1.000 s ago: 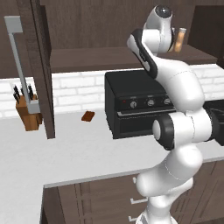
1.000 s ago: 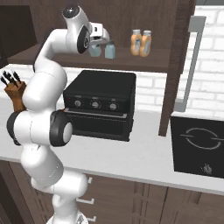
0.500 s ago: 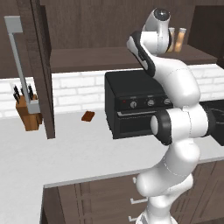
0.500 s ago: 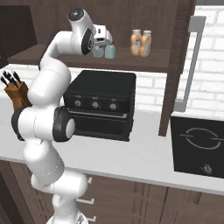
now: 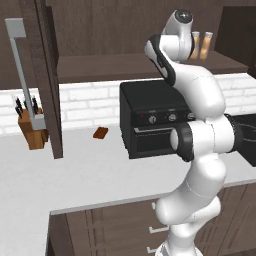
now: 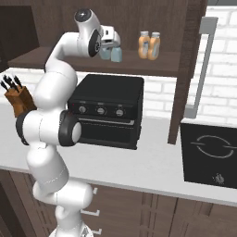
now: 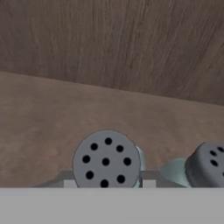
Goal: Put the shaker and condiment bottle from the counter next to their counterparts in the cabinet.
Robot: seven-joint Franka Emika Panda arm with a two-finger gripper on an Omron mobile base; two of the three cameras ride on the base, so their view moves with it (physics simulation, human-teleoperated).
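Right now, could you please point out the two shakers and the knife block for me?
Nearer shaker (image 7: 106,160), hand view, holed grey cap.
Second shaker (image 7: 209,164), hand view, cap.
Knife block (image 5: 34,132), left base view, wooden front.

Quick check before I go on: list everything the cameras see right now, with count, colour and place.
Shakers: two, blue-grey with grey holed caps, side by side on the cabinet shelf.
Condiment bottles: two, amber-orange with pale caps, together on the shelf, right of the shakers.
Cabinet: one, dark brown, door open with a grey bar handle.
Oven: one, black, on the counter under the shelf.
Knife block: one, brown, at the counter's left end.
Small brown block: one, on the counter left of the oven.
Cooktop: one, black, set in the counter.
Counter: one, white-grey.
Claw: one, at the shakers; grip unclear.
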